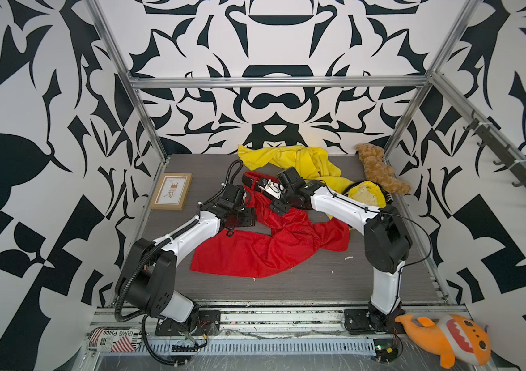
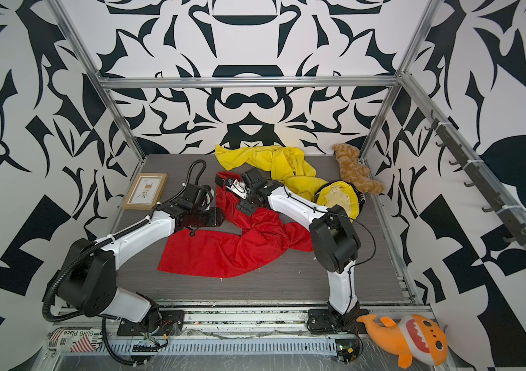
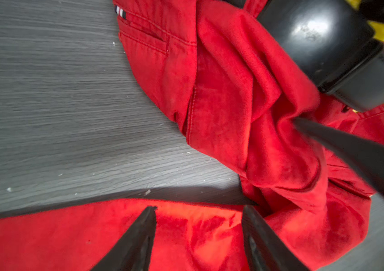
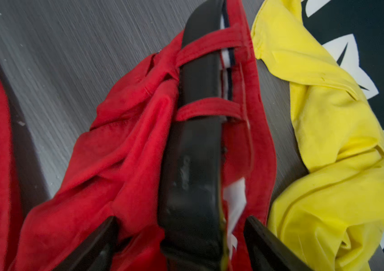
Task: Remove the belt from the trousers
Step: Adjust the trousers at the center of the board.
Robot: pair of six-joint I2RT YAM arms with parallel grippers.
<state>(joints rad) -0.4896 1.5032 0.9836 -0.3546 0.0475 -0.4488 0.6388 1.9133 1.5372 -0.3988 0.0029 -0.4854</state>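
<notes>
Both arms [image 1: 191,229] [image 1: 338,202] low over red trousers [image 1: 255,253]

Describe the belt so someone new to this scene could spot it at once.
On the grey table, find the red trousers in the middle, the yellow pair behind them. At their far, waistband end runs the belt: a smooth black strap threaded under red loops, the only glossy dark band among the soft fabric.

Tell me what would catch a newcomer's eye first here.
Bright red trousers sprawl across the grey table, a black belt threaded through their waist loops, with the open right gripper straddling it. Crumpled yellow trousers lie behind them, by the loud black-and-white patterned back wall.
</notes>
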